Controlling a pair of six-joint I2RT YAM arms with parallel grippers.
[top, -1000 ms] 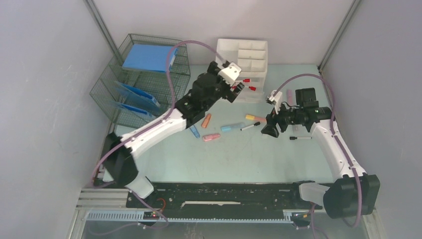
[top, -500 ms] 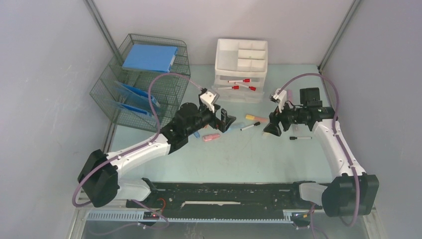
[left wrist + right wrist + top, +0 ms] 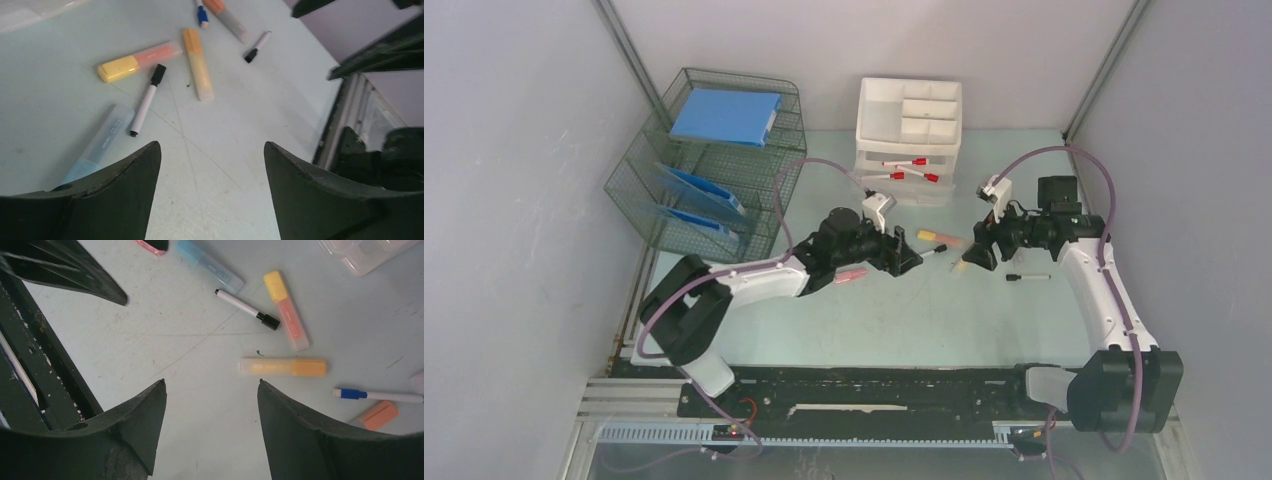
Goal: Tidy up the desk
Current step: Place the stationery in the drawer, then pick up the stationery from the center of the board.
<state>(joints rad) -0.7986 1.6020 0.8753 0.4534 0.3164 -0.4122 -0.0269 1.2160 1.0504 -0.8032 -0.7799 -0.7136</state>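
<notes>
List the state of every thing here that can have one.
Left gripper, open, empty, above the desk.
Right gripper, open, empty.
Yellow highlighter, capped, lying flat.
Orange highlighter, capped, lying flat.
Black marker, capped, lying flat by the yellow highlighter.
Blue highlighter, lying flat.
Drawer unit, upright, red markers inside.
Wire tray, upright, blue folder on top.

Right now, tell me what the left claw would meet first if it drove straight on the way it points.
The left claw would probably meet the bare desk first, just short of the orange highlighter; depth is unclear.
</notes>
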